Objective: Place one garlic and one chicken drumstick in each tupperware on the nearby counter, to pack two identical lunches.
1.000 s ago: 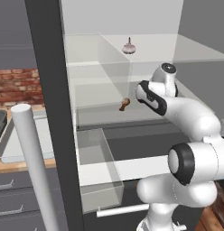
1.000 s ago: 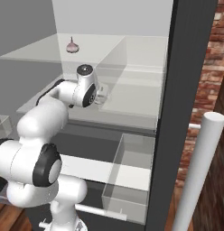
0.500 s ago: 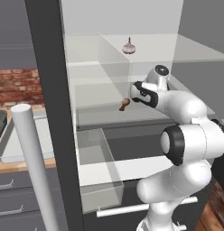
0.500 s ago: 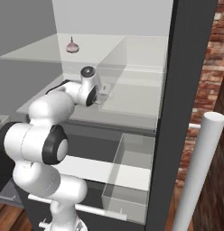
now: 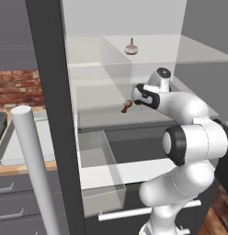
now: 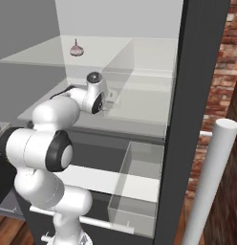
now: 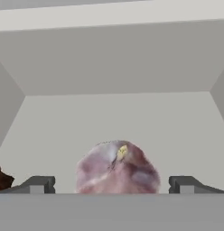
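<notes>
Far left in the left base view, a pale grey tupperware (image 5: 14, 149) sits on the tan counter (image 5: 10, 169), outside the open fridge, so food has to be carried out to it. Next right, on the middle fridge shelf (image 5: 102, 117), 1 chicken drumstick (image 5: 126, 107) lies just beside the robot's wrist, plump end toward the arm. Above it, on the upper glass shelf (image 5: 88, 50), 1 garlic (image 5: 131, 47) stands stem up, well apart from the arm. The arm reaches into the middle shelf; the gripper (image 7: 113, 184) looks along the shelf floor toward the back wall. In the hand view, a sliver of drumstick shows at the far left edge, then the left fingertip (image 7: 38, 184), then a 2nd garlic (image 7: 117, 168) centred in the gap, then the right fingertip. The jaws stand wide apart on either side of the bulb, not touching it, likely lined up to squeeze it. Judgement: the garlic pick is in hand, nothing packed yet as far as shown. Risk: the round bulb may roll when pinched.
</notes>
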